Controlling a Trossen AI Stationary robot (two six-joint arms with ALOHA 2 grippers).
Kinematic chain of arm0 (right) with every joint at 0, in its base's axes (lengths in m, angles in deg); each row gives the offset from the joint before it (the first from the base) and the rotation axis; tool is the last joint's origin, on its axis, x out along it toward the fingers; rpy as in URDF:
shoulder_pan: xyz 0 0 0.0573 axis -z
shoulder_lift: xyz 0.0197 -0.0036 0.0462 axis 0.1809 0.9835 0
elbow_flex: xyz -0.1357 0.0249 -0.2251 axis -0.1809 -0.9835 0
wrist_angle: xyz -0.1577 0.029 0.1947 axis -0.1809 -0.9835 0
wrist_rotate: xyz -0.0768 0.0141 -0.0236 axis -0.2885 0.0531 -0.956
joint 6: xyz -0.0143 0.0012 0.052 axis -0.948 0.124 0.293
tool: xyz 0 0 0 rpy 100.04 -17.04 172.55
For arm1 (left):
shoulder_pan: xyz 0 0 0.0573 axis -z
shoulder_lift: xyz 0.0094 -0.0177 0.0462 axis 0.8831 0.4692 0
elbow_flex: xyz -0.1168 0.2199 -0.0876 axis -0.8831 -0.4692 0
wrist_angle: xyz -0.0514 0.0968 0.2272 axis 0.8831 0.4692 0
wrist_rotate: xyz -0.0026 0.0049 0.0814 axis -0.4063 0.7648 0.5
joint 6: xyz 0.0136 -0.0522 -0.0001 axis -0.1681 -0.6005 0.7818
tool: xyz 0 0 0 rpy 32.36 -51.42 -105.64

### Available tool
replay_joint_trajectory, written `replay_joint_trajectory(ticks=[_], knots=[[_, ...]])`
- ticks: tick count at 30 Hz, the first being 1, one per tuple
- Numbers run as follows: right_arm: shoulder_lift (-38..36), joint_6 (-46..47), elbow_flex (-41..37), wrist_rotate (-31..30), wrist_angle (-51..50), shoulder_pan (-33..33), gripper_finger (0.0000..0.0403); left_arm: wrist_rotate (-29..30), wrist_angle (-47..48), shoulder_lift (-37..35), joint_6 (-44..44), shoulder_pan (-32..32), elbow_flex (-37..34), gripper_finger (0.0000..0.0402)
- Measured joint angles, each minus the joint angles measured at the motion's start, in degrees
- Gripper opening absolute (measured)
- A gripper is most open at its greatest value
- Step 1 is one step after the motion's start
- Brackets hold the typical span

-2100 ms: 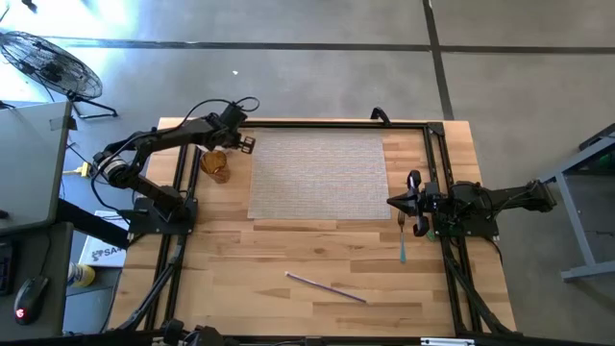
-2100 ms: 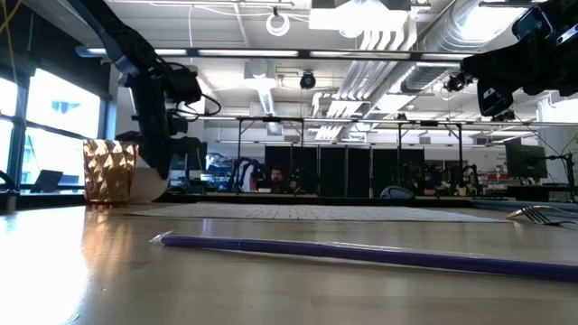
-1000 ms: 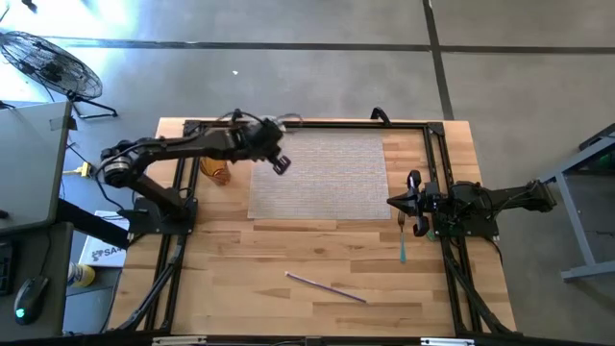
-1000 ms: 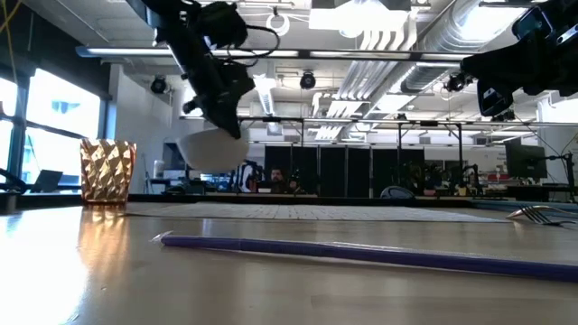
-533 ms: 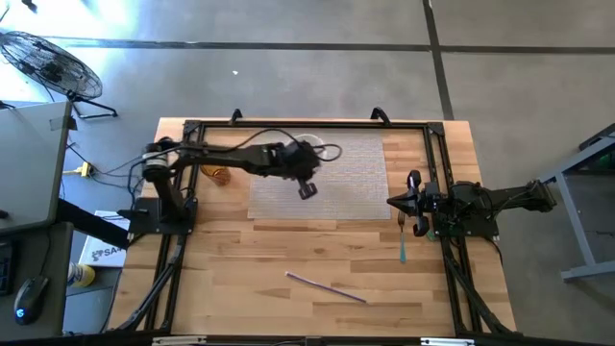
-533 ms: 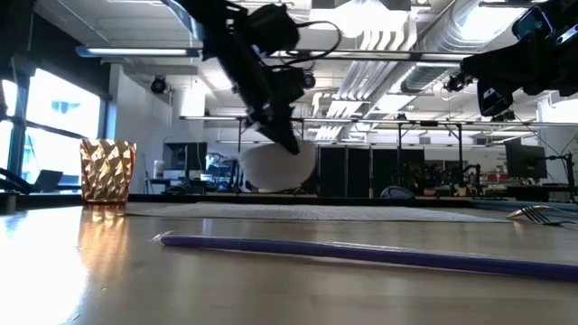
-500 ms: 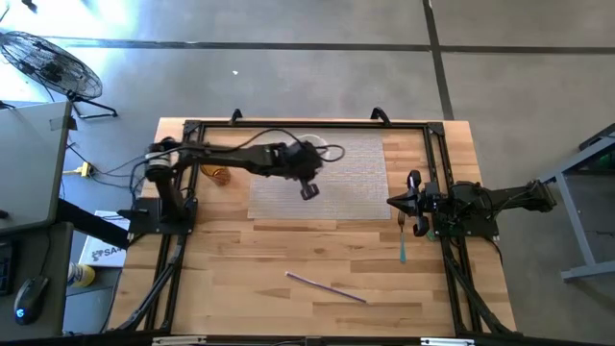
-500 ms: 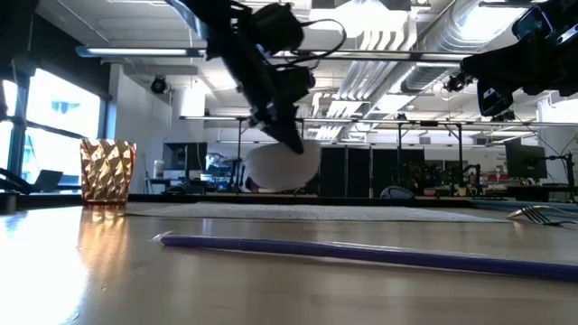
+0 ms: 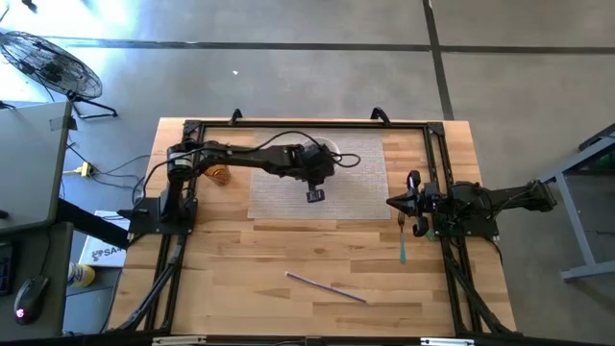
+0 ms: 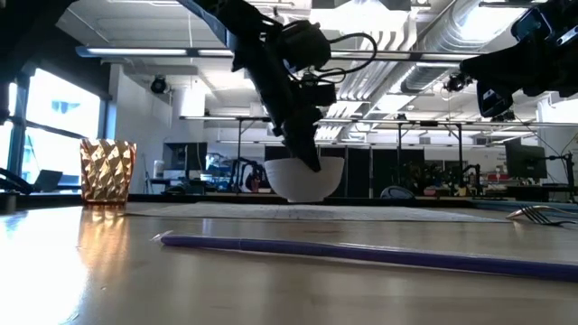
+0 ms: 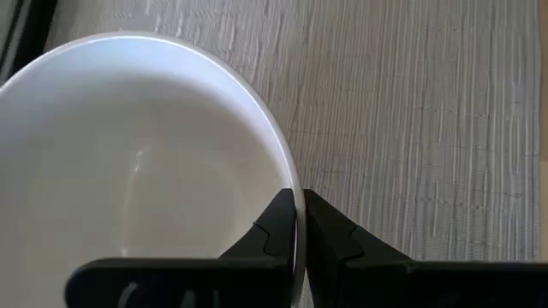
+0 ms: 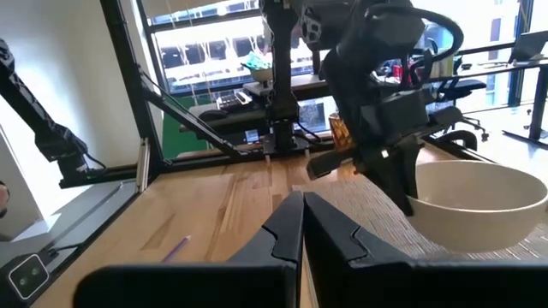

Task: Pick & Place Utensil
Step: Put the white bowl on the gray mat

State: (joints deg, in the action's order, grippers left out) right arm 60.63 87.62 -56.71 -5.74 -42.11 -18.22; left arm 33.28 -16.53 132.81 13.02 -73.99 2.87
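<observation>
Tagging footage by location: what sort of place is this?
Probably an open-plan lab or office: exposed ceiling ducts, rows of desks with monitors, polished concrete floor around the wooden table.

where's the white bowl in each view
High view: the white bowl is mostly hidden under the left arm, its rim showing near the mat's top edge.
Low view: white bowl at centre, on the mat.
Left wrist view: white bowl fills the left side, its rim pinched by the left claw.
Right wrist view: white bowl at right.
Shared landmark: the woven placemat.
</observation>
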Motion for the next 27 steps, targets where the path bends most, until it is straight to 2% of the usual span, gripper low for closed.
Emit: replay_joint_trajectory(ticks=[6,11,24,27], knots=[[0.2,0.0,0.0,0.0,-0.1,0.0,0.0005,-0.1,-0.4,0.0,0.0,0.1,0.0,0.0007],[0.2,0.0,0.0,0.0,-0.1,0.0,0.0005,-3.1,-0.2,0.7,-0.6,0.3,0.0,0.0007],[0.2,0.0,0.0,0.0,-0.1,0.0,0.0005,-1.0,0.0,1.3,-2.5,0.4,0.0,0.0008],[0.2,0.0,0.0,0.0,-0.1,0.0,0.0005,-0.8,0.0,1.3,-3.1,0.4,0.0,0.002]])
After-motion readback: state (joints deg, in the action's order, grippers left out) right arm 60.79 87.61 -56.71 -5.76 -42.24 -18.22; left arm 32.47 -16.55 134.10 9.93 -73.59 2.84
